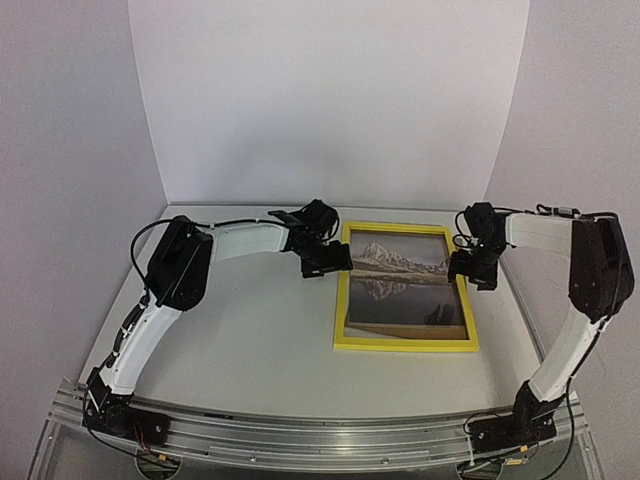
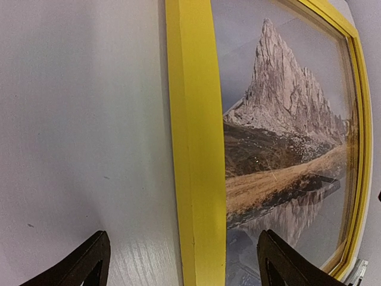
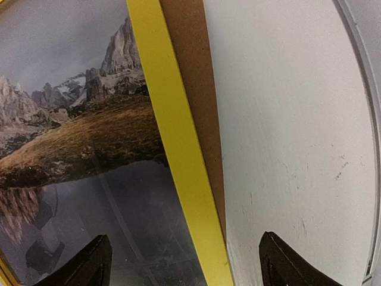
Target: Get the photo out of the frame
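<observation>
The frame (image 1: 405, 343) lies flat on the table (image 1: 250, 350), glass side up. The photo (image 1: 400, 290) sits inside it, behind the pane, with no part drawn out. Extraction has not begun.

**Step in hand:** positioning for a two-handed hold on the frame's long sides.
- The left gripper (image 1: 335, 258) is at the upper left side and the right gripper (image 1: 462, 265) at the upper right side, roughly opposite each other.
- Each wrist view shows the fingers (image 2: 89, 265) spread wide, one either side of the yellow rail, and gripping nothing.
- Contact between a fingertip and the rail cannot be confirmed.

**Further finding:** in the right wrist view a strip of brown backing board (image 3: 190, 89) shows along the outer edge of the right rail. It appears to lie under the frame, slightly offset.

**Assessment of the next move:**
- The print is reachable only from the rear, so the frame probably has to be lifted off, or turned over, to expose the board.
- That calls for both grippers to close squarely on the thin rails at an even height.
- An uneven hold would likely tilt the frame or let the loose layers slide.
</observation>
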Robot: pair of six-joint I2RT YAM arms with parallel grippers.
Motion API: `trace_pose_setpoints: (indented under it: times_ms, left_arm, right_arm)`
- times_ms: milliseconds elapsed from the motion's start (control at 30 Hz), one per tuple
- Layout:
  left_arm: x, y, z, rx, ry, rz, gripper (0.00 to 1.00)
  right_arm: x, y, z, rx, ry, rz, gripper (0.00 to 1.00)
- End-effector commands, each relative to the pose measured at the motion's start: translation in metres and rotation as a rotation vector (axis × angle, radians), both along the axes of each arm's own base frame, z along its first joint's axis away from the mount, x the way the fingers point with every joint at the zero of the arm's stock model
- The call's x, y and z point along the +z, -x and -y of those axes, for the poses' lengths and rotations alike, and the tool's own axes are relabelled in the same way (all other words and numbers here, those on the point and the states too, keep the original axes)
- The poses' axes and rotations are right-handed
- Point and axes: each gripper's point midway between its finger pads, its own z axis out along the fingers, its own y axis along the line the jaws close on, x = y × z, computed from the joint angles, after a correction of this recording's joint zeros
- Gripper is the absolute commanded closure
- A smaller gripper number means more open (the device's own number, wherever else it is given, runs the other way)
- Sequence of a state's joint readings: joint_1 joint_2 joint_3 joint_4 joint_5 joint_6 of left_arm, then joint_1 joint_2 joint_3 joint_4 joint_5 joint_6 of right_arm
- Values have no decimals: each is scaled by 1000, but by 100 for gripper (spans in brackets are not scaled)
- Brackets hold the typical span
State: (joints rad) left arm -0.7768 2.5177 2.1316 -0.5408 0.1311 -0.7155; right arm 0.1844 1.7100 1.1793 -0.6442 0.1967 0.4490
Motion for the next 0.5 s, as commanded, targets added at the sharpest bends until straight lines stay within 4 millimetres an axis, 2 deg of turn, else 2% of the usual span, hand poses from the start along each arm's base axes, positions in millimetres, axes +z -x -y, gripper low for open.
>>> trace_pose_setpoints:
  times_ms: [0,233,300,400,467]
  left_arm:
    - [-26,7,2,-15,-60,-30,19]
    - [-38,14,2,14,-136,-15,35]
    - [-45,16,0,26,-169,-22,37]
    - [-53,17,-7,55,-220,-14,44]
    - [-53,17,-10,65,-230,-15,53]
  right_arm:
    - [-19,-24,-22,170,-179,-34,28]
    - [-52,-22,-3,156,-112,-101,32]
    - [-58,-21,0,151,-102,-113,36]
    - [-58,-22,-21,197,-222,-107,53]
    - [-54,-23,-35,222,-294,-90,66]
